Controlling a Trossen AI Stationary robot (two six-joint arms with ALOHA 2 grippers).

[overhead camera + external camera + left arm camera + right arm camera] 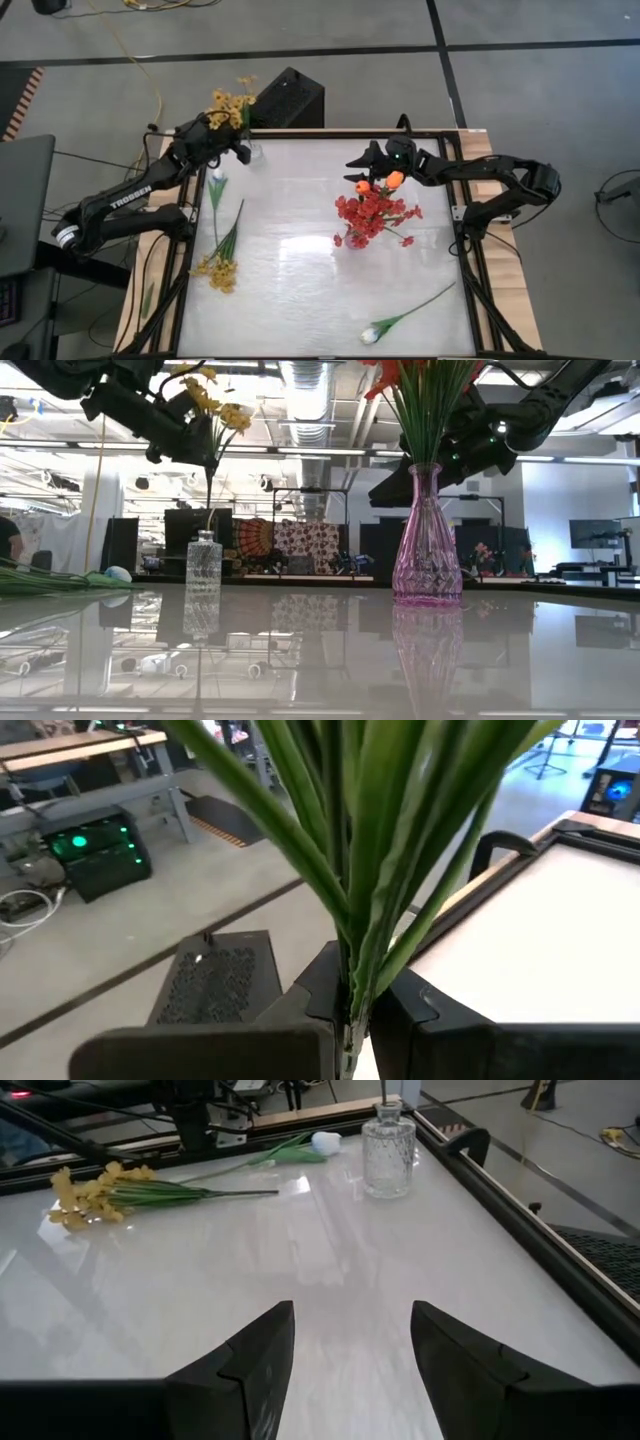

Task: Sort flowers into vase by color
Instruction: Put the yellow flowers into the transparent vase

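Observation:
My left gripper (pixel 240 150) is at the table's far left corner, shut on a yellow spray (pixel 230 105) that stands over a clear glass vase (pixel 203 565). My right gripper (pixel 350 1350) hangs open in mid-air, just beyond the pink vase (pixel 427 550) at the table's right centre. That vase holds red sprays (pixel 372 215) and orange tulips (pixel 385 182). Another yellow spray (pixel 218 270) and a white tulip (pixel 217 182) lie flat near the left edge. A second white tulip (pixel 372 335) lies at the near edge. My left gripper pinches the yellow spray's green stalk (pixel 350 1010) between its two fingers, just below where the long leaves fan out. The fingers lie across the stalk and come from the table's left. The spray stands upright, and its thin lower stalk (pixel 208 500) runs down into the clear vase's neck.
A black box (pixel 290 95) sits on the floor beyond the far left corner. A dark raised frame (pixel 520 1210) runs around the table. Bare white table top (pixel 310 290) lies between the pink vase and the near edge.

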